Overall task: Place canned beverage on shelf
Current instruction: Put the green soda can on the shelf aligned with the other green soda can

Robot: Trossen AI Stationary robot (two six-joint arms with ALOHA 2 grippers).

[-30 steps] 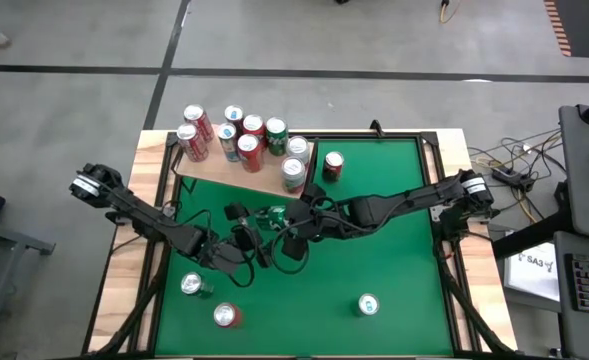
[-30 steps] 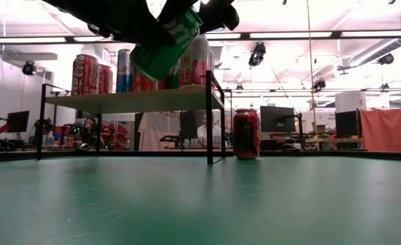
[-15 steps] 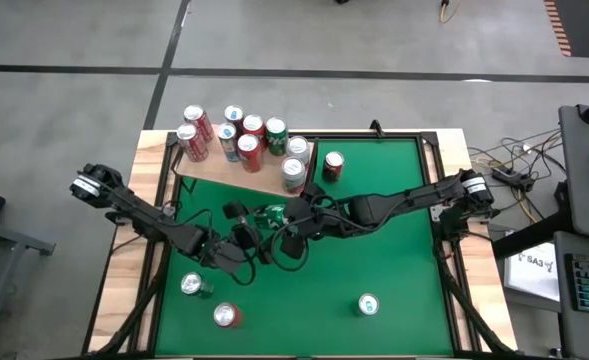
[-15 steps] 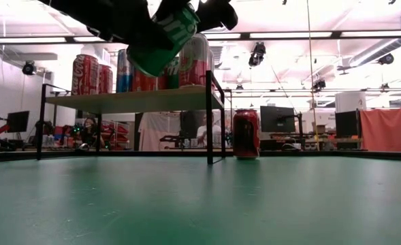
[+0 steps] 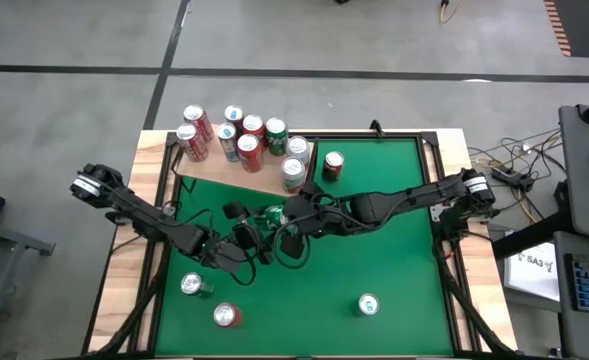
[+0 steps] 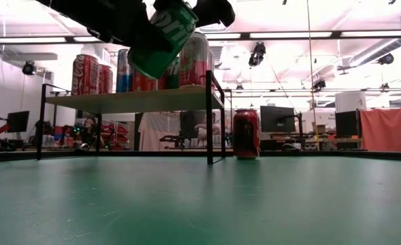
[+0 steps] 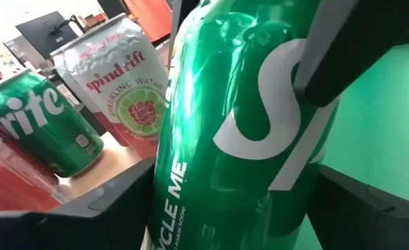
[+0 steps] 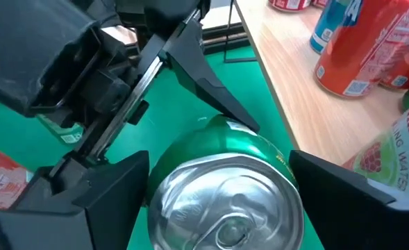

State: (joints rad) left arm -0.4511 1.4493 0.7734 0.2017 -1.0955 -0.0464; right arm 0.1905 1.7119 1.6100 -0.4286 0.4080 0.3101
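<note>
Lifted slightly since a second ago, green Sprite can [image 6: 165,35] hangs tilted above green table [image 5: 374,260], just near of shelf [image 5: 236,172]. Right gripper [image 5: 286,222] fingers flank can's top end, left gripper [image 5: 246,236] fingers straddle its body; which one grips, cannot tell. Shelf carries nine cans [image 5: 246,140]. Red can [image 6: 246,134] stands on table right of shelf.

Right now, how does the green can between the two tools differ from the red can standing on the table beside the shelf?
The green can hangs tilted in the air, between the left tool and the right tool. The red can stands upright on the green table, untouched, just outside the shelf. Both look like same-sized drink cans.
</note>
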